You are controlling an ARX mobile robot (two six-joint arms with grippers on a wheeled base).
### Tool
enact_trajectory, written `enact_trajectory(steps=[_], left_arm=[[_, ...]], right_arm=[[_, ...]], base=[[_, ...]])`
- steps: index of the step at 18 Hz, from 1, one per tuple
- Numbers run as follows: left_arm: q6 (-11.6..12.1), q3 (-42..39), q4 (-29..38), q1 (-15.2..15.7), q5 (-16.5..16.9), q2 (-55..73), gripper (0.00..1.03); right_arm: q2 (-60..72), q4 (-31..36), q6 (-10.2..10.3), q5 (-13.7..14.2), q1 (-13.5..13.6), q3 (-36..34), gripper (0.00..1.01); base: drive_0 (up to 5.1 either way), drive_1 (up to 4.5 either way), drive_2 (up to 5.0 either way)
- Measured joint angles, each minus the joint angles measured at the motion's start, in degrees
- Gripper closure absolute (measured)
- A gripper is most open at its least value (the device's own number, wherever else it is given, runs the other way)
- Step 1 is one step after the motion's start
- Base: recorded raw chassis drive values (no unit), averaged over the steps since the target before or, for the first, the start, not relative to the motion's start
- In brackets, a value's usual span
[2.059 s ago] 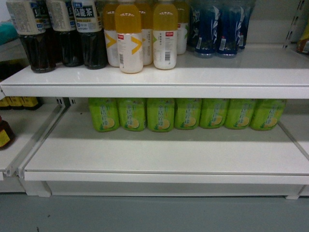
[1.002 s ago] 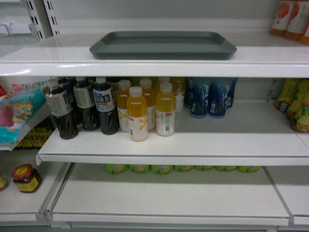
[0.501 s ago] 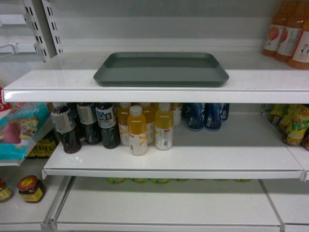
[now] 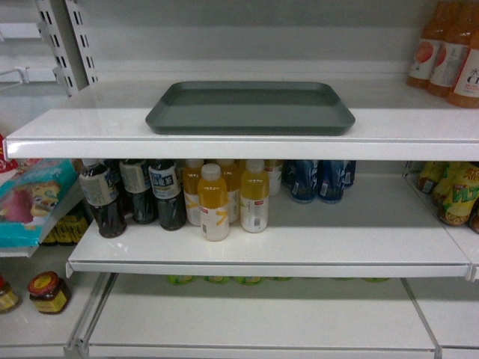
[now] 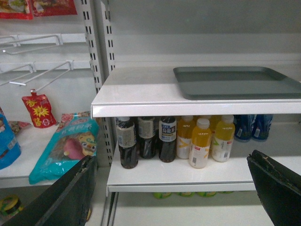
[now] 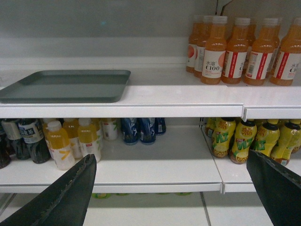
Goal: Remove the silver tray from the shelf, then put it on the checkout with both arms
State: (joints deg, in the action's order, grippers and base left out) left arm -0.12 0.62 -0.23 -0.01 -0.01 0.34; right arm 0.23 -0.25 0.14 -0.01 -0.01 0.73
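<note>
Tray (image 4: pixel 249 107) sits flat on the top shelf (image 4: pixel 419 123), at twelve o'clock from the robot, untouched. The view has climbed from the lower shelves and settled, so reaching can begin. Left gripper (image 5: pixel 174 188) and right gripper (image 6: pixel 171 188) hang spread wide, above shelf height. Orange bottles (image 6: pixel 235 49) stand at two o'clock, well apart; nothing blocks the tray.

Bare shelf (image 4: pixel 90 120) lies open on both sides of the tray (image 4: pixel 249 107), with nothing above it, and only the orange bottles (image 4: pixel 449 56) at far right crowd my reach.
</note>
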Motion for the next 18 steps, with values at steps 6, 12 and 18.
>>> enact_trajectory(steps=[6, 12, 18], left_arm=[[0.0, 0.0, 0.0, 0.0, 0.0, 0.0, 0.05], [0.0, 0.0, 0.0, 0.0, 0.0, 0.0, 0.05], [0.0, 0.0, 0.1, 0.0, 0.0, 0.0, 0.05]], right_arm=[[-0.1, 0.0, 0.0, 0.0, 0.0, 0.0, 0.03], [0.0, -0.1, 0.0, 0.0, 0.0, 0.0, 0.03], [-0.1, 0.2, 0.0, 0.0, 0.0, 0.0, 0.03]], base=[[0.0, 4.36, -4.3], [0.0, 4.36, -4.3], [0.1, 4.4, -4.2]])
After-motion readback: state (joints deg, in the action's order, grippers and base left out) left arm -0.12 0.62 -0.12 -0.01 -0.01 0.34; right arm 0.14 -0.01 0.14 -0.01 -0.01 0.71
